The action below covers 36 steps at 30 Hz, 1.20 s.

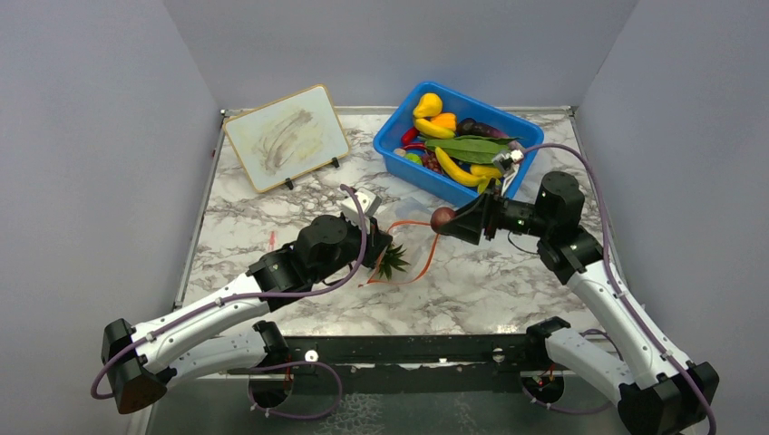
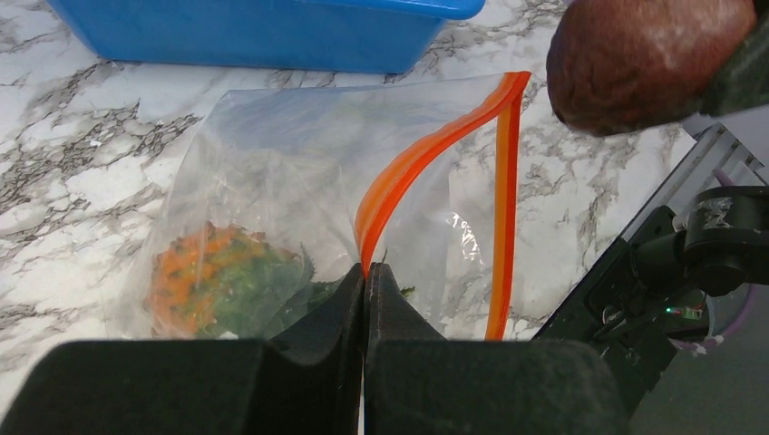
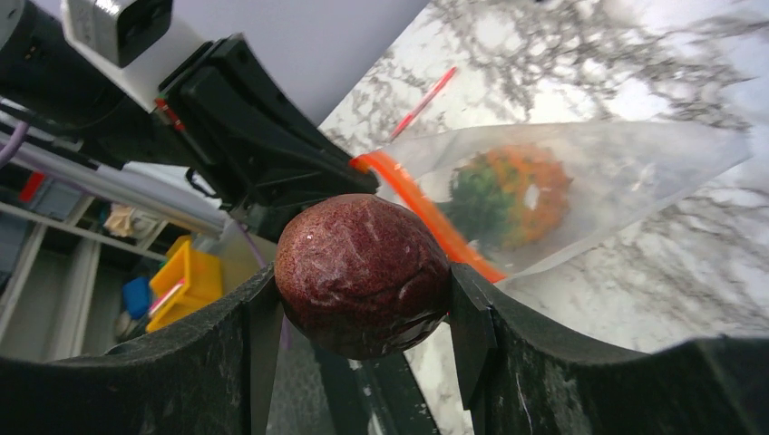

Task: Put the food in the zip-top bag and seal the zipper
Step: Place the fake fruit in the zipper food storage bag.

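The clear zip-top bag (image 1: 410,246) lies mid-table with its mouth open. My left gripper (image 1: 386,241) is shut on the far left lip of the red-orange zipper (image 2: 408,163), its fingertips (image 2: 365,272) pinching the strip and lifting it. The orange pineapple (image 2: 195,276) with its green crown (image 1: 393,262) lies inside the bag (image 2: 272,154). My right gripper (image 1: 451,220) is shut on the dark red-brown round fruit (image 3: 363,272) and holds it in the air just right of the bag's mouth (image 3: 426,213). The fruit also shows in the left wrist view (image 2: 644,59).
A blue bin (image 1: 419,174) at the back right holds bananas (image 1: 458,170), green leaves (image 1: 472,145) and several other toy foods. A small whiteboard (image 1: 286,136) stands on a stand at the back left. A thin red stick (image 1: 271,239) lies left of the left arm.
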Available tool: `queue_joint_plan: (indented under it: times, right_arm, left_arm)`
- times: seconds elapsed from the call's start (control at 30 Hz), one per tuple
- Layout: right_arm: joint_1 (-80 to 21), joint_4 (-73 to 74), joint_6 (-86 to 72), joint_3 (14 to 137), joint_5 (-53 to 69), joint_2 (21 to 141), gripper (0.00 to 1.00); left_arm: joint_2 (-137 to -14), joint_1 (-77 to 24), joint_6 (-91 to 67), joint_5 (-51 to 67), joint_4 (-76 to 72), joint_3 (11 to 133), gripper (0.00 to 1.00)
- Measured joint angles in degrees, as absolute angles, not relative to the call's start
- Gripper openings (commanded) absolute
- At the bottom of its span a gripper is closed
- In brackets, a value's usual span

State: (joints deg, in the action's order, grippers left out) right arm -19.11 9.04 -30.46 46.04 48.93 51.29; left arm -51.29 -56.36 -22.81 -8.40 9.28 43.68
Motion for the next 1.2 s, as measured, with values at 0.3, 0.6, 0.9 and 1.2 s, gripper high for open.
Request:
queue_joint_plan:
  times: [0.3,0.6,0.9,1.2]
  right_arm:
    - [-29.6,9.0,-32.8,45.1,46.5,50.7,0.41]
    - [-33.5,12.8,-31.7,45.2,36.2,56.1,0.40]
    - [-36.0,13.6,-31.7,46.0,29.6,58.9,0.44]
    - [-37.5,15.0,-34.4,48.4,21.9,62.3,0.49]
  left_arm:
    - [-52.2,-56.4,-23.5,-8.4,8.7,44.2,0.00]
    - [-52.2,-56.4,-24.4,-8.3,8.5,44.2,0.00]
    - [-52.2,-56.4,-25.3,-7.5,8.3,44.2,0.00]
    - [-52.2,-56.4,-25.8,-6.3,8.1,44.2,0.00]
